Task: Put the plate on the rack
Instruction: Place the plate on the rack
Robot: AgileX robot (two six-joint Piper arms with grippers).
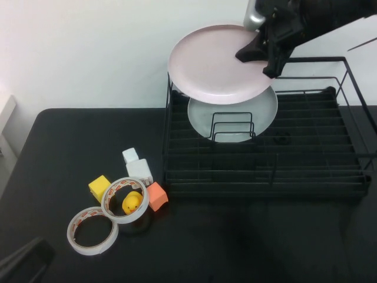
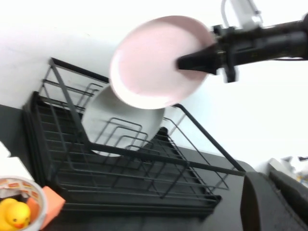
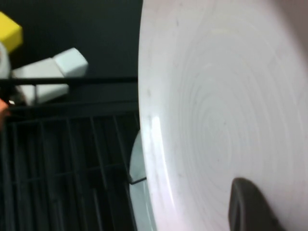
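My left gripper, closed on nothing, sits high at the table's near corner, far from the rack. My right gripper clamps the plate above the rack's back rail; the high and left wrist views show its tilt over the grey plate.

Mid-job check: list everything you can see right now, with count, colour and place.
plate: 1, pale pink, held above rack's far left
grey-white plate: 1, standing in rack
rack: 1, black wire, table right
tape rolls: 2, white, front left
duck: 1, yellow, inside a roll
blocks: yellow, orange, two white, near rolls
table: 1, black
right gripper: shut on plate rim
left gripper: shut, front left corner
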